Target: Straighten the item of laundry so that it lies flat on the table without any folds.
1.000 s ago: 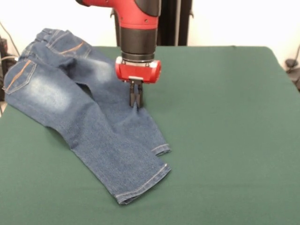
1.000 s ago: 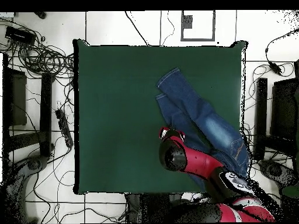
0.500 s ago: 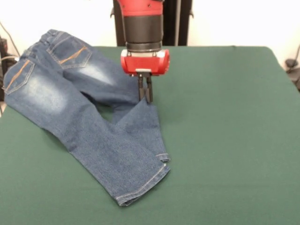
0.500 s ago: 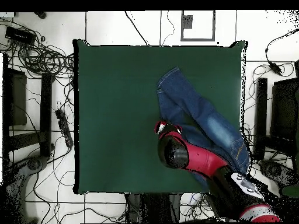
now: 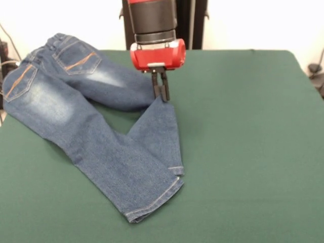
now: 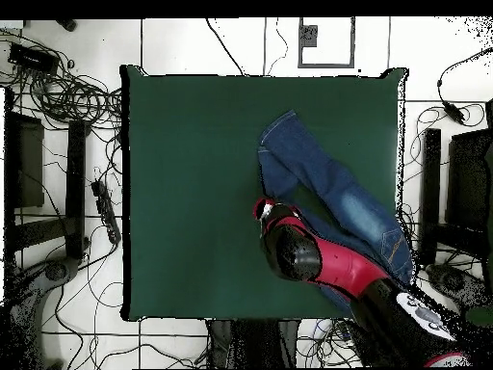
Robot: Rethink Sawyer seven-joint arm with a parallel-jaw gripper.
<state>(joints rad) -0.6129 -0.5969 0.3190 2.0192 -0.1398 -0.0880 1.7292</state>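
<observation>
The blue denim jeans (image 5: pixel 96 131) lie on the left half of the green table (image 5: pixel 243 152), waistband at the far left with orange-stitched pockets facing up. One leg runs straight toward the near edge. The other leg is bent at the knee and runs partly under the first. My gripper (image 5: pixel 161 95) is shut on the denim at that bend and holds it slightly raised. In the overhead view the jeans (image 6: pixel 327 188) lie on the right part of the table (image 6: pixel 193 193), and the gripper shows at the end of the arm.
Cables and equipment lie on the floor around the table (image 6: pixel 67 96). The waistband of the jeans reaches the table's edge (image 5: pixel 30 55). The right half of the table in the front view is bare felt (image 5: pixel 253 101).
My gripper has moved up, back and a little to my left with the denim pinched in it. The folded leg has been drawn out, opening a gap between the two legs.
</observation>
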